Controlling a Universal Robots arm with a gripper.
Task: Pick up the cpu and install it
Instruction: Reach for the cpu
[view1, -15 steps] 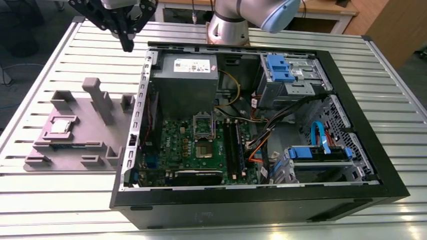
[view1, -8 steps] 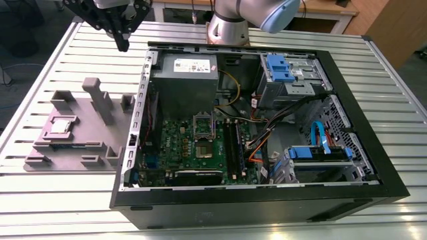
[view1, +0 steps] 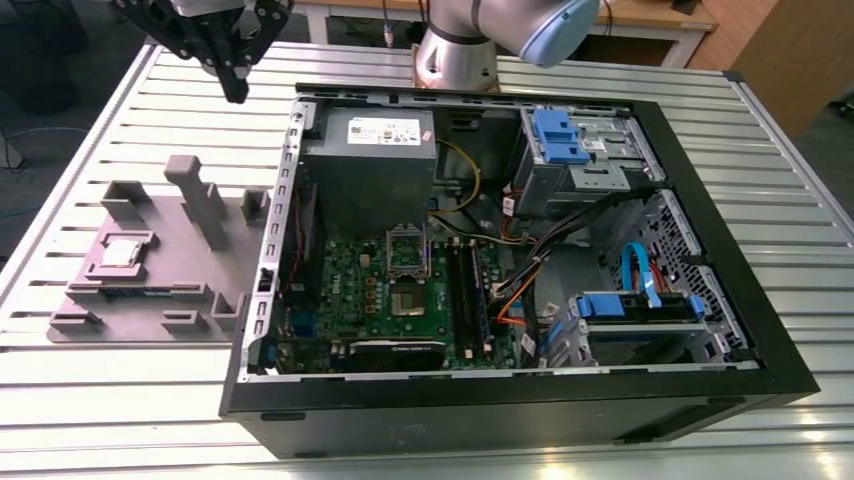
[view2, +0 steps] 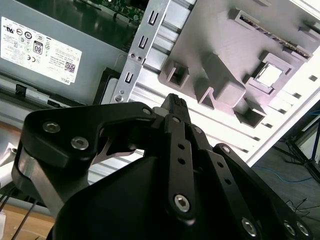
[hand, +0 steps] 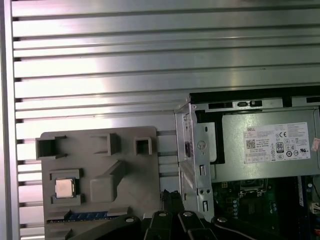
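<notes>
Pincer (view1: 238, 88) of yours hangs over the bench (view1: 134, 400) just beside the open computer case (view1: 534, 405), fingers pinched narrow, nothing between them. Your cpu (view1: 124, 250) sits in its pocket on the grey holder (view1: 160, 275), well apart from it.

The tabletop (view1: 120, 410) is made of long silvery aluminium slats with dark grooves between them. Two things lie directly on it. A grey moulded holder block (view1: 200, 305) sits toward the edge at the exterior view's left. Just beside it, an open black computer case (view1: 507, 415) covers the middle and reaches toward the opposite edge. The arm's base (view1: 454, 65) stands at the far edge.
</notes>
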